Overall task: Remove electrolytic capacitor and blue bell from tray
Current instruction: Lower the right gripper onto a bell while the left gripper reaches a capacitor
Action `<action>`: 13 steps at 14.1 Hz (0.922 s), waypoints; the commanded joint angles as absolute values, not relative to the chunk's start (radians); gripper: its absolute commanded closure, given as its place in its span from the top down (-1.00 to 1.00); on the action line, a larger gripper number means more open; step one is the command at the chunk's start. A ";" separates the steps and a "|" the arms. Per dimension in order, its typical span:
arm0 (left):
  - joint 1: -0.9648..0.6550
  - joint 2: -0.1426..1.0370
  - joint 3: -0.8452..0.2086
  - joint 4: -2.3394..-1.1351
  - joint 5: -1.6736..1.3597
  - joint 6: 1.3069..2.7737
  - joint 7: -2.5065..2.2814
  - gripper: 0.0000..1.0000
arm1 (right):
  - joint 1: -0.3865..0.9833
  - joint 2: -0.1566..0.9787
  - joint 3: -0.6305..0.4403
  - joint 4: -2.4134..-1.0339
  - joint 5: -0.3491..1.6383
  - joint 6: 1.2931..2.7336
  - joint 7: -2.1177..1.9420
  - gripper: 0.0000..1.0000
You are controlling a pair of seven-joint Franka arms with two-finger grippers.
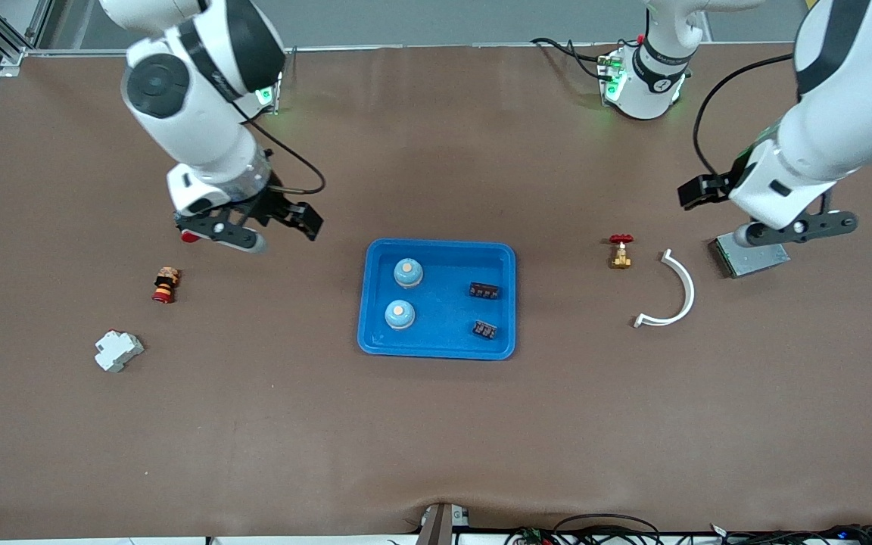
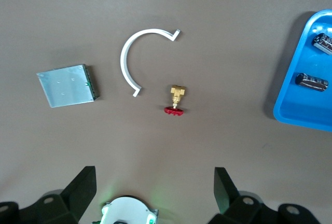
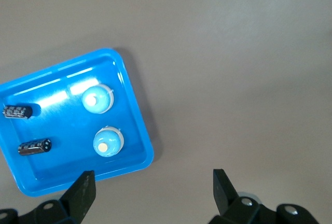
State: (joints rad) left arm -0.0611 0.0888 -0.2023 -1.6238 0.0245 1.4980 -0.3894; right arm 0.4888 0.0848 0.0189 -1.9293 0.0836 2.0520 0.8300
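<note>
I can read no text, label, brand or number on anything lying before me here.

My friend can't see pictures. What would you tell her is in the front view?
A blue tray in the middle of a brown table holds two blue bells and two dark capacitors. The open right gripper and open left gripper hover over the table toward their own ends.

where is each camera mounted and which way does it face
Front view: high across the table, facing both arms, open left gripper and right gripper above the brown table.
Left wrist view: looks down on valve, white clip, own fingertips.
Right wrist view: looks down, own fingertips.
All share the blue tray.
</note>
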 commanded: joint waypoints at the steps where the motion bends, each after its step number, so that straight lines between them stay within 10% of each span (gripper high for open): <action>1: -0.061 0.075 -0.264 -1.725 0.020 1.613 -0.538 1.00 | 0.546 0.170 0.005 -1.921 0.094 2.124 0.899 1.00; 13: -0.189 0.331 -0.367 -1.804 0.023 1.955 -1.262 1.00 | 0.693 0.534 0.002 -1.758 -0.032 2.307 1.205 1.00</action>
